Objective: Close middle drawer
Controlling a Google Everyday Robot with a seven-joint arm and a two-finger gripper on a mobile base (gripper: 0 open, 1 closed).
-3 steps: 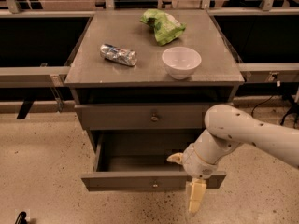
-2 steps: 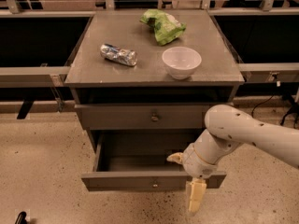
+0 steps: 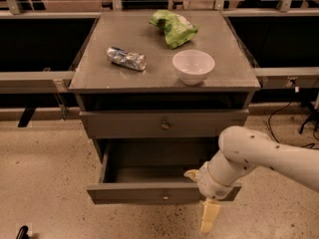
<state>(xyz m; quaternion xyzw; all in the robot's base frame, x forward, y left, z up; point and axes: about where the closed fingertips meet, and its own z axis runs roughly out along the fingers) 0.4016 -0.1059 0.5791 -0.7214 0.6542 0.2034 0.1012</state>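
Middle drawer is pulled well out below the closed upper drawer, not yet closed. Gripper is at the drawer front below the worktop's front-right corner, jaws spread, holding nothing. Next, probably a straight push inward.

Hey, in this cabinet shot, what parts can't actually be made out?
- Camera view: right end of the wide dull-grey open middle drawer, covered by the gripper and white arm in front of it.
- Grey cabinet below that drawer: hidden under it.
- Arm's base: cut off by the right edge.
- Crumpled silver can: print too small.
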